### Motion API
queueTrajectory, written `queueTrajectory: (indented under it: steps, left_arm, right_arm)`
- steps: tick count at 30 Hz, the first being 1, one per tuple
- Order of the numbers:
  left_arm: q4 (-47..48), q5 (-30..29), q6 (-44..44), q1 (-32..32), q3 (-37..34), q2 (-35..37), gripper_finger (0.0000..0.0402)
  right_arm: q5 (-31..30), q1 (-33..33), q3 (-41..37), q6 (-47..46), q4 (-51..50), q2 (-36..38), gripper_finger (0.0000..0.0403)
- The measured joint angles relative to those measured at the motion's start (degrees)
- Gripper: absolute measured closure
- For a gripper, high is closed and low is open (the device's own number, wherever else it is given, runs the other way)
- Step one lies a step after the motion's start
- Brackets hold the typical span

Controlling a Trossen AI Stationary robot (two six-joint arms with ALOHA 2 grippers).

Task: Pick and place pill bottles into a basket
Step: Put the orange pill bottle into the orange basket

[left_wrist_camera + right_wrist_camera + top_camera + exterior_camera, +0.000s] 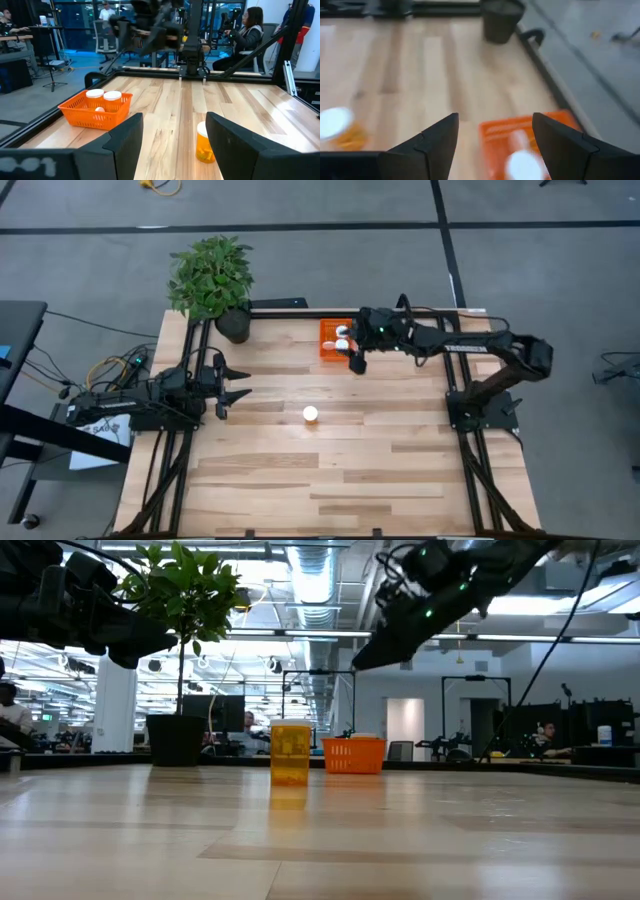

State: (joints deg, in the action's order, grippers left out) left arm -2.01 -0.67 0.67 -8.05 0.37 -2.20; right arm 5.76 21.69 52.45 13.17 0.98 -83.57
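**Ana:** Right claw [352,358] first: it hangs over the near edge of the basket [328,340], and in its own wrist view the two dark fingers [427,145] stand spread with nothing between them. So it's released and empty.

**Ben:** Why hover there with nothing in it?

**Ana:** My reading is that it sits above the drop spot because that's where bottles go in. Straight under it, between the fingers, the wrist view shows the orange basket [530,131] with a white cap [522,165] inside. From the left wrist view I count two capped bottles [104,95] standing in the basket and maybe a third lower down, though I can't be sure of it.

**Ben:** And the one left out?

**Ana:** One pill bottle [311,414] stands upright on the bench [380,460], well apart from the right claw and off to the side of the basket. It's closer to the left claw [237,382], which waits near the left edge of the bench with its fingers [125,145] also spread and empty. In that view the bottle [204,145] shows just ahead, partly hidden behind one finger.

**Ben:** Anything farther off?

**Ana:** Beyond the basket, a dark plant pot [232,326] sits at the bench's far corner, clear of both claws. I'd judge the task mostly done, with that single bottle remaining.
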Motion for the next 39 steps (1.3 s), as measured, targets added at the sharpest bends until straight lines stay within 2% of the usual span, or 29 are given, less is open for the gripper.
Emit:
queueTrajectory:
  steps: [10, 13, 19, 23, 26, 30, 34, 39]
  left_arm:
    - [0.01, 0.0, 0.0, 0.0, -0.01, -0.01, 0.0193]
    - [0.01, 0.0, 0.0, -0.02, 0.01, 0.01, 0.0193]
    - [0.01, 0.0, 0.0, -0.02, 0.01, -0.01, 0.0193]
    - [-1.93, -0.08, -0.9, 0.0, 0.01, -0.04, 0.0193]
    - [-7.6, -0.07, 2.1, -0.01, -0.01, 0.06, 0.0193]
    - [-9.28, -0.04, 6.89, -0.01, -0.01, 0.03, 0.0193]
    - [-10.53, -0.04, 5.05, -0.02, -0.01, -0.02, 0.0193]
    - [-20.18, 0.36, 6.8, -0.01, -0.01, -0.02, 0.0193]
  right_arm:
    - [0.13, -8.6, -1.79, -13.55, -21.46, 7.15, 0.0154]
    - [-1.5, -12.42, -7.25, -17.88, -17.65, 9.94, 0.0154]
    - [-14.25, -19.38, -19.73, -25.4, -7.64, 18.85, 0.0154]
    - [-18.11, -23.29, -25.5, -29.34, -4.53, 23.86, 0.0154]
    - [-19.03, -26.04, -27.94, -32.74, -4.33, 26.28, 0.0154]
    - [-23.02, -29.32, -30.35, -33.76, -3.5, 27.92, 0.0154]
    - [-28.81, -31.14, -30.67, -33.71, -3.95, 28.13, 0.0154]
    - [-29.81, -31.93, -30.67, -32.47, -3.94, 28.09, 0.0154]
